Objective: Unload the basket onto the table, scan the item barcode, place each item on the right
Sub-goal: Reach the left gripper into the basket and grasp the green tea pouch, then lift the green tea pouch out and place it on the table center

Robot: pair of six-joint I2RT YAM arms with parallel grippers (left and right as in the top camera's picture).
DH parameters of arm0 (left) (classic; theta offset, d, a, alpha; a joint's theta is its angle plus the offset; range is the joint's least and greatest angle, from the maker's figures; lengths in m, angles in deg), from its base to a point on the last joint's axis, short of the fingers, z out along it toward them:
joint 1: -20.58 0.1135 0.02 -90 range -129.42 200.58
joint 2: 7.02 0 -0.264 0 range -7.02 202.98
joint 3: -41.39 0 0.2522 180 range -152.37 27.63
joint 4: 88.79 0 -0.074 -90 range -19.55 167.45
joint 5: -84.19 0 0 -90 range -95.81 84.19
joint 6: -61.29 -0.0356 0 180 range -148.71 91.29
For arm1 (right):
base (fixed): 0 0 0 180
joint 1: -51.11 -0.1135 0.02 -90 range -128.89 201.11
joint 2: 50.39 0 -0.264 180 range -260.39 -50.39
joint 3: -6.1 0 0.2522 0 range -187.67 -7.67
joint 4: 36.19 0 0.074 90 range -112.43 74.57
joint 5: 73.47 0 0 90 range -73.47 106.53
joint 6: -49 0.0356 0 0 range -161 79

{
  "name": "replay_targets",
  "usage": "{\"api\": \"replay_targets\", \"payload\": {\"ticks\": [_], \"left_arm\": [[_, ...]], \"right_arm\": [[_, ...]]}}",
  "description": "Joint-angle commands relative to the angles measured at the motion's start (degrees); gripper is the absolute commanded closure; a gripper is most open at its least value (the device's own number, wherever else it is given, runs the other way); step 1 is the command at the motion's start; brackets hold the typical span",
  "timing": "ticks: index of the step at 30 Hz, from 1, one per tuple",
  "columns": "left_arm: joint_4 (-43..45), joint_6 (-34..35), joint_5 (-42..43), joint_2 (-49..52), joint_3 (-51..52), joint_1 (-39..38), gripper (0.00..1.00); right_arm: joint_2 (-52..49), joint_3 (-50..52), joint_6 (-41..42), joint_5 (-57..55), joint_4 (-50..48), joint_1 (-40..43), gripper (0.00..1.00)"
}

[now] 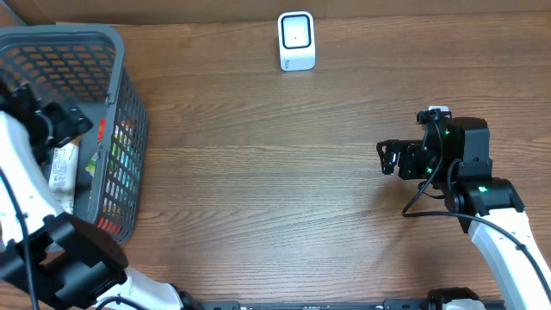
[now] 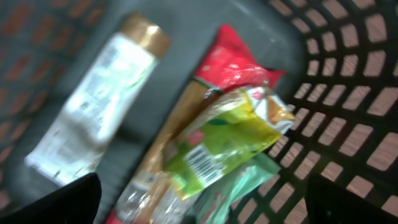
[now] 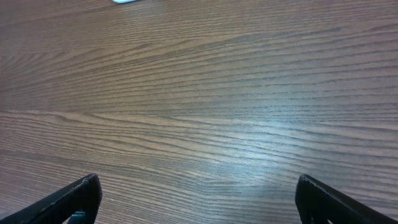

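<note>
At left, inside the grey basket (image 1: pixel 120 103), the left hand (image 2: pixel 202 190) gapes wide and empty over a yellow-green packet (image 2: pixel 230 134) lying barcode-up. The white scanner (image 1: pixel 296 40) stands at the far edge of the tabletop (image 1: pixel 258 189). The right hand (image 1: pixel 389 158), equally wide, holds nothing.

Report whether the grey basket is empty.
Not empty: the basket holds a white tube, a red packet and a green pouch.

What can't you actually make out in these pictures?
Overhead: basket contents, mostly hidden by the left arm and mesh wall.
Left wrist: lettering on the white tube and the barcode on the green packet, blurred.
Right wrist: the white scanner, cut off by the top edge.
</note>
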State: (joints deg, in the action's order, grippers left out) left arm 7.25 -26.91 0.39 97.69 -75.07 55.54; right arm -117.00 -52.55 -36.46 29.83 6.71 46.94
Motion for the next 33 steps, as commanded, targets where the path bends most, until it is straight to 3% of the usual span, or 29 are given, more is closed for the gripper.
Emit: {"api": "replay_targets", "payload": {"ticks": [1,16,23,28,33], "left_arm": [[2.1,-3.0,-1.0,0.6,3.5,-1.8,0.04],[15.2,-3.1,-1.4,0.8,19.2,-2.0,0.01],[18.4,-2.9,-1.3,0.9,22.9,-2.0,0.07],[19.3,-2.9,-1.2,0.9,23.8,-2.1,0.28],[19.3,-0.9,-1.2,0.9,23.8,-2.0,0.6]], "right_arm": [[0.2,-1.0,0.3,0.5,-0.5,0.0,0.0],[0.2,-0.9,0.3,0.5,0.1,0.0,0.0],[0.2,-0.9,0.3,0.5,-0.3,0.0,0.0],[0.2,-0.9,0.3,0.5,-0.3,0.0,0.0],[0.2,-0.9,0.3,0.5,-0.3,0.0,0.0]]}}
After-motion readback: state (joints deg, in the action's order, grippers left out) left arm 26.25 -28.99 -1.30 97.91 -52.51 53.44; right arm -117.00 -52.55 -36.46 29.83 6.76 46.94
